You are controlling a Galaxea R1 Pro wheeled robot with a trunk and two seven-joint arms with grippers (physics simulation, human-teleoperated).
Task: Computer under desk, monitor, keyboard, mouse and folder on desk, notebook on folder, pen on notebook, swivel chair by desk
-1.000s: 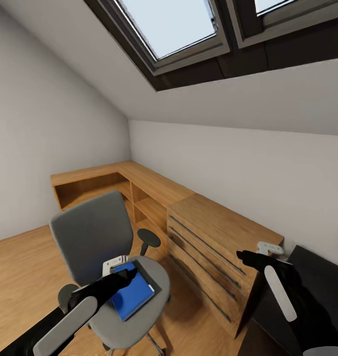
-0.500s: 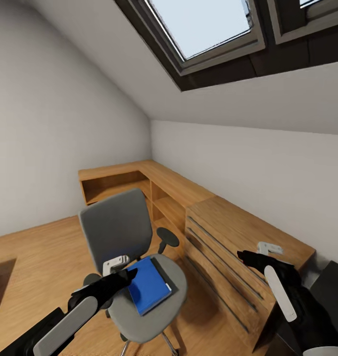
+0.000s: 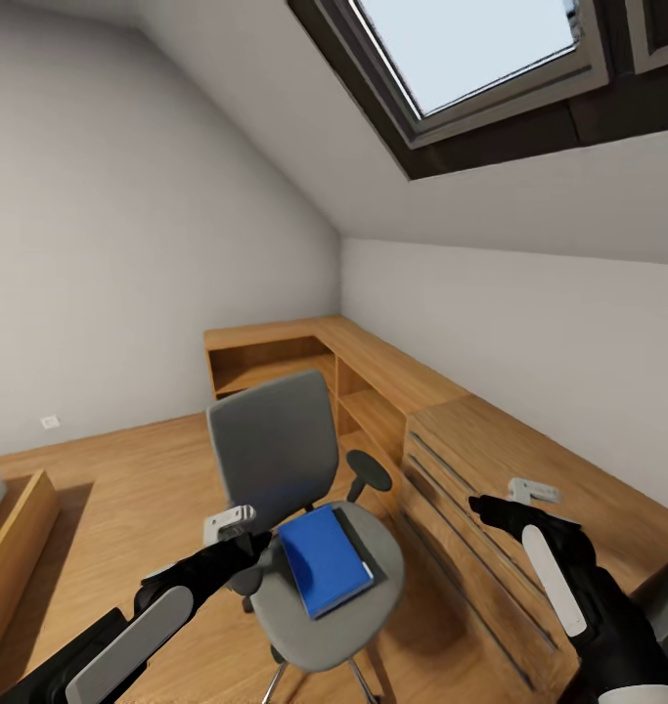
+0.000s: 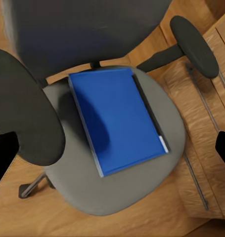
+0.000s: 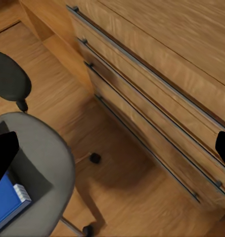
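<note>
Hovering our left gripper (image 3: 238, 523) with jaws spread empty beside the blue folder (image 3: 326, 559) lying flat on the swivel chair (image 3: 275, 450) seat, we should slide a finger under its edge; right gripper (image 3: 524, 492) also empty, parted.

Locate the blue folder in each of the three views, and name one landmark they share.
Head view: folder lies on the chair seat, low centre.
Left wrist view: folder at centre, on the seat.
Right wrist view: folder's corner at the picture's edge.
Shared landmark: the grey chair seat.
</note>
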